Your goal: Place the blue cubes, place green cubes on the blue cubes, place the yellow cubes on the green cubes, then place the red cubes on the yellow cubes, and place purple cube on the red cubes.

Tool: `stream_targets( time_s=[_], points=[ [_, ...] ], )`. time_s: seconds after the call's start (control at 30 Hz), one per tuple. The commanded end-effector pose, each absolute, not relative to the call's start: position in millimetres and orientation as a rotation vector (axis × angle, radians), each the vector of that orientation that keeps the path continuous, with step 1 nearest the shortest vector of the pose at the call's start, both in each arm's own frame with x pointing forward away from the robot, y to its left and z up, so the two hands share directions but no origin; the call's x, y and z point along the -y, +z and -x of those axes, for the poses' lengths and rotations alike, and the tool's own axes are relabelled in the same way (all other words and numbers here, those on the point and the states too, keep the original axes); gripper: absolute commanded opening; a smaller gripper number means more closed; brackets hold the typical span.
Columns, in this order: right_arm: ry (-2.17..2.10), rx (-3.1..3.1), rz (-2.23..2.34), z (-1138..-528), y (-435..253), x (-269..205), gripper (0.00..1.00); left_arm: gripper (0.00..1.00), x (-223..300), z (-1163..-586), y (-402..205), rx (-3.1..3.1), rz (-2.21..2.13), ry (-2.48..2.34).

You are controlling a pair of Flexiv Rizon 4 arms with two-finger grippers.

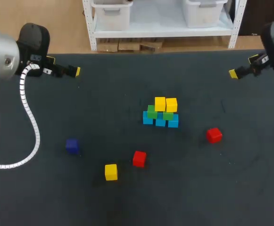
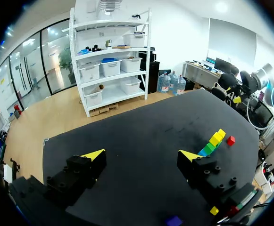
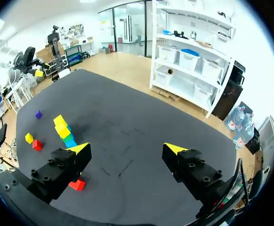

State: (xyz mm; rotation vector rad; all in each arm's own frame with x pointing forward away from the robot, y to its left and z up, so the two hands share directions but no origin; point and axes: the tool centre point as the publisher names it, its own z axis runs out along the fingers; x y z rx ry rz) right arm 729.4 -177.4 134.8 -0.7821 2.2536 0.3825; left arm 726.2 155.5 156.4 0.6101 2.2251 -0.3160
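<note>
**Inspector:** Left tool (image 2: pixel 141 155), condition?

**Recorder:** Fingers spread wide with nothing between them. It is over the black counter (image 1: pixel 231 193) at 10 o'clock from the stack.

**Inspector:** Loose items?

**Recorder:** Small dark purple cube (image 1: pixel 71 145) alone at 8 o'clock. Loose yellow cube (image 1: pixel 111 172) and nearer red cube (image 1: pixel 139 158) at 7 o'clock, close together but apart.

**Inspector:** The stack?

**Recorder:** Three light blue cubes (image 1: pixel 173 121) in a row on the counter, two green cubes (image 1: pixel 152 111) on them, two stacked yellow cubes (image 1: pixel 160 103) side by side on top.

**Inspector:** Further right?

**Recorder:** Second red cube (image 1: pixel 214 135) at 4 o'clock, alone. Right tool (image 3: pixel 127 149) at 2 o'clock, fingers spread wide with nothing between them.
</note>
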Motion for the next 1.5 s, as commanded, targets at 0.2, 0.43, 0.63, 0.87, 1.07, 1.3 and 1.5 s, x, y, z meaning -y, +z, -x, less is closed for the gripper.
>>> stream_targets(
  time_s=[0.2,0.43,0.63,0.87,1.07,1.3,1.5],
  points=[
    [0.384,-2.258,0.773,-730.3,138.4,178.7,1.0,1.0,-158.1,-726.9,155.9,-2.22,-0.618,-0.329],
    [0.39,-2.255,0.773,-729.5,137.9,178.1,1.0,1.0,-158.1,-726.9,155.9,-2.22,-0.618,-0.329],
    [0.39,-2.255,0.773,-729.5,137.9,178.1,1.0,1.0,-158.1,-726.9,155.9,-2.22,-0.618,-0.329],
    [0.39,-2.255,0.773,-729.5,137.9,178.1,1.0,1.0,-158.1,-726.9,155.9,-2.22,-0.618,-0.329],
    [0.39,-2.255,0.773,-729.5,137.9,178.1,1.0,1.0,-137.9,-721.6,168.4,-2.22,-0.851,-0.241],
    [0.39,-2.255,0.773,-729.5,137.9,178.1,1.0,1.0,-120.8,-698.5,173.6,-2.289,-1.095,-0.08],
    [0.39,-2.255,0.773,-729.5,137.9,178.1,1.0,1.0,-96.5,-654.8,150.4,-2.403,-1.272,-0.096]
  ],
)
